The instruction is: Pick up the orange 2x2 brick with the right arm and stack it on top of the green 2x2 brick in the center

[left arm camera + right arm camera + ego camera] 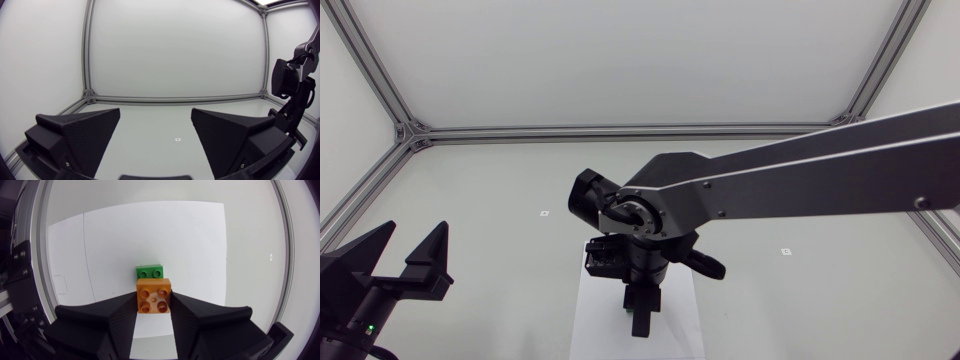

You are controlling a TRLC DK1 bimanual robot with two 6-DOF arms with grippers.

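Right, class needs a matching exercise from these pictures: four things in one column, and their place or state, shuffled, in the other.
Things:
1. orange brick
2. green brick
3. left pincer
4. right pincer

Place or state:
A. open, with nothing in it
B. on the white sheet, partly hidden by another brick
C. shut on a brick
D. gripped from two sides

Pairs: 1-D, 2-B, 3-A, 4-C
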